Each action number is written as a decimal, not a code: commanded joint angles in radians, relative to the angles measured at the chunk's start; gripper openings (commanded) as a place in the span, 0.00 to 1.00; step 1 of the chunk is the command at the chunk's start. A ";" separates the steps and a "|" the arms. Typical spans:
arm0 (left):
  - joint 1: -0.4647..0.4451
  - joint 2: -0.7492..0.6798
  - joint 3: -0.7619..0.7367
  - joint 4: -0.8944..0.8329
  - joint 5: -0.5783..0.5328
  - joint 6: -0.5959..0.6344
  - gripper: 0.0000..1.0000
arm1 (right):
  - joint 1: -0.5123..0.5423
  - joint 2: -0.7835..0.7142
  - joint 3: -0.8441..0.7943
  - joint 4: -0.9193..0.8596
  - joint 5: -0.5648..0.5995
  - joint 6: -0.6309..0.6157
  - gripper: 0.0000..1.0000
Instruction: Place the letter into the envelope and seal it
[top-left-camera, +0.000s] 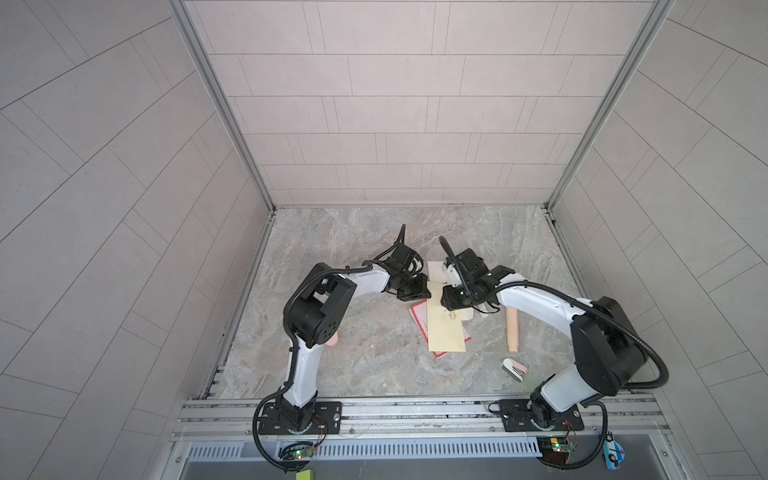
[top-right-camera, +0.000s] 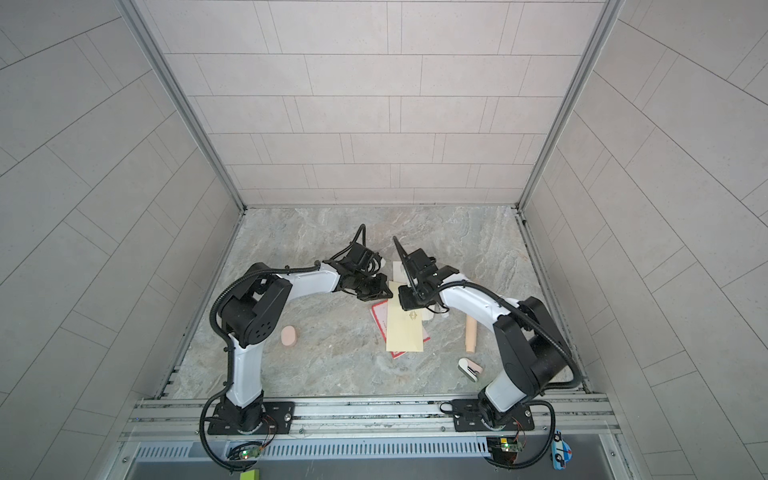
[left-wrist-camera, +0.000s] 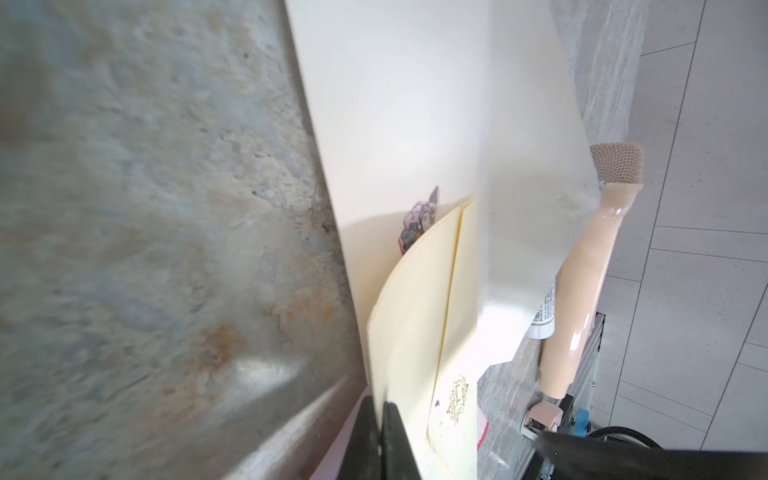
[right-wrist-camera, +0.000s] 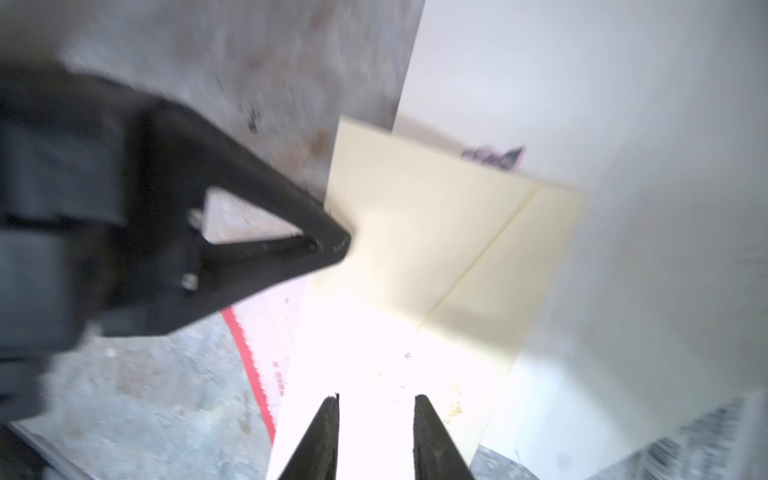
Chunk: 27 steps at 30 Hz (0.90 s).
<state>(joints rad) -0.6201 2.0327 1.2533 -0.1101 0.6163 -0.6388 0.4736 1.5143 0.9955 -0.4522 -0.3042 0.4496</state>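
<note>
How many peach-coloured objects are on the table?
3: an oval block by the left arm's elbow, a long stick right of the papers, a small white-and-peach piece near the front rail. Arms may hide more.

Left pincer (left-wrist-camera: 379, 409) clamped on an edge of the pale yellow paper (left-wrist-camera: 411, 332), which bows up off the worktop (left-wrist-camera: 145, 208). Gold print (left-wrist-camera: 457, 399) on its flatter layer. Its far end lies over the off-white envelope (left-wrist-camera: 386, 124), half hiding the dark purple mark (left-wrist-camera: 419, 218). Pointed flap (left-wrist-camera: 536, 166) raised. Peach-handled tool (left-wrist-camera: 582, 291) and white tube (left-wrist-camera: 540, 324) behind the flap.
</note>
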 joint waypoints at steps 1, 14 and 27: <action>0.003 -0.048 -0.017 0.034 0.040 0.002 0.00 | -0.045 -0.042 -0.019 0.026 -0.047 0.048 0.34; 0.041 -0.105 -0.125 0.214 0.147 -0.062 0.00 | -0.194 -0.008 -0.134 0.088 -0.259 0.092 0.46; 0.235 -0.216 -0.407 0.953 0.331 -0.507 0.00 | -0.220 -0.036 -0.125 0.045 -0.199 0.068 0.46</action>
<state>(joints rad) -0.4183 1.8729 0.8631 0.6384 0.8867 -1.0298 0.2562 1.4994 0.8543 -0.3756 -0.5327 0.5316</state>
